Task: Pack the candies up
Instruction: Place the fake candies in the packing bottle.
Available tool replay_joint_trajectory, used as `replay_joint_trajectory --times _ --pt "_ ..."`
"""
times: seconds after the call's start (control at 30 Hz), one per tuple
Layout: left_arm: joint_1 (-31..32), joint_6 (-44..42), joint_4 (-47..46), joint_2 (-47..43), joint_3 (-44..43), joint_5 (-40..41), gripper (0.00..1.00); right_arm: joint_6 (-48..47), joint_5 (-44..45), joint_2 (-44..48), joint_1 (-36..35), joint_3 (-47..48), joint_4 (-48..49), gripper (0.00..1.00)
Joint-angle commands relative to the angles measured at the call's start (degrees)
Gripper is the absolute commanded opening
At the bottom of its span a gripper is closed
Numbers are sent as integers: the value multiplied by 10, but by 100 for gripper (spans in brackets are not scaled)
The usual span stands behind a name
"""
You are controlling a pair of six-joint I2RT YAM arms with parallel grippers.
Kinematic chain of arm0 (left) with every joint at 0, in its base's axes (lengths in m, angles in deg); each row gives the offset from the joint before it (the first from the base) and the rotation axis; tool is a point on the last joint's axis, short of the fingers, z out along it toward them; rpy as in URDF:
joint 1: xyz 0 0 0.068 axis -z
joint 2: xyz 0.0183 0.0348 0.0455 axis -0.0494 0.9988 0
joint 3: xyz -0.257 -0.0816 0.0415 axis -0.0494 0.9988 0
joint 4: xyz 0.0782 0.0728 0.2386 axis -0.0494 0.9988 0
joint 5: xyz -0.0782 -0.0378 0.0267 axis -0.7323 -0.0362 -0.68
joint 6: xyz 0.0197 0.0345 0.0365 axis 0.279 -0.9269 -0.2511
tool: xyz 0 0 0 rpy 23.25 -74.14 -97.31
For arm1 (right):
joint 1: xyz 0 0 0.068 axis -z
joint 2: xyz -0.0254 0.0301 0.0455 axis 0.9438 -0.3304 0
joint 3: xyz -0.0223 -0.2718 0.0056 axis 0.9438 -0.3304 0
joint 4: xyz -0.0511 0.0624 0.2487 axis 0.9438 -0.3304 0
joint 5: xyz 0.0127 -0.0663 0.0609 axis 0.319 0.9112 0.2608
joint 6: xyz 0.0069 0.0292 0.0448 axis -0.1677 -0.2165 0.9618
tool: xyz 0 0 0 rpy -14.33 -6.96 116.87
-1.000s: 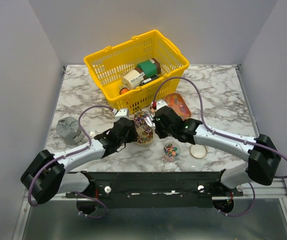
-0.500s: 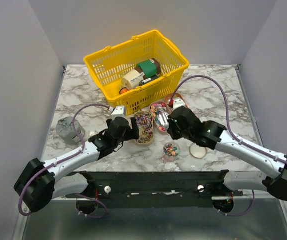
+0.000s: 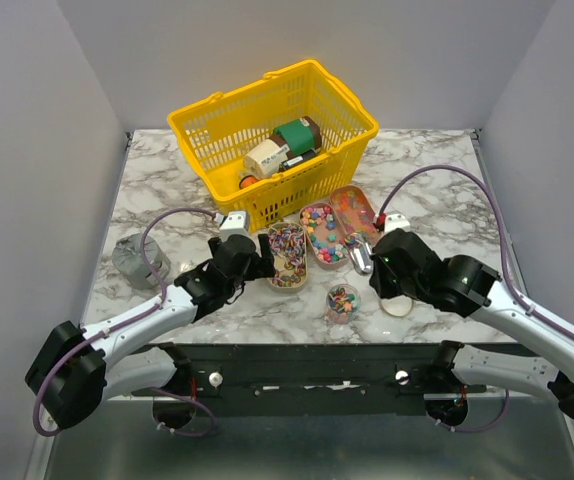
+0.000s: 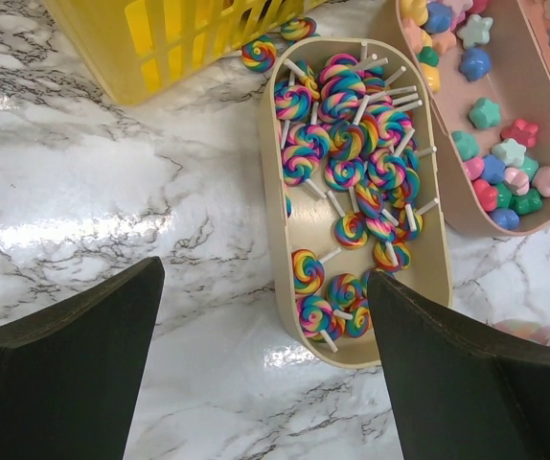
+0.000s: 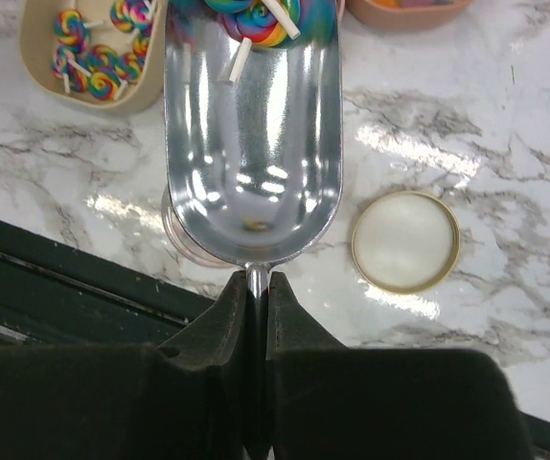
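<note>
The candies lie in three oval trays: rainbow lollipops, pastel stars, and orange sweets. A small clear jar near the front holds mixed candies. My right gripper is shut on the handle of a metal scoop. The scoop is held above the jar, with a few lollipops at its front lip. My left gripper is open and empty, low over the near end of the lollipop tray.
A yellow basket with bottles and cans stands just behind the trays. The jar's round lid lies right of the jar. A grey crumpled object sits at the left. Two stray lollipops lie by the basket.
My right arm has swung right and toward the front with the scoop, away from the lollipop tray, uncovering the star tray. My left gripper has barely moved.
</note>
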Motion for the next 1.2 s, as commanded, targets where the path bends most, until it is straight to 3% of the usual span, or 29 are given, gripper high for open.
replay_joint_trajectory --times 0.0,0.7,1.17 --pt "3 -1 0 4 -13 25 99 37 -31 18 1 -7 -80 1" --pt "3 9 -6 26 -11 37 99 -36 -217 -28 1 23 -184 1" --pt "3 13 -10 28 -5 47 99 -36 -239 -139 1 87 -285 1"
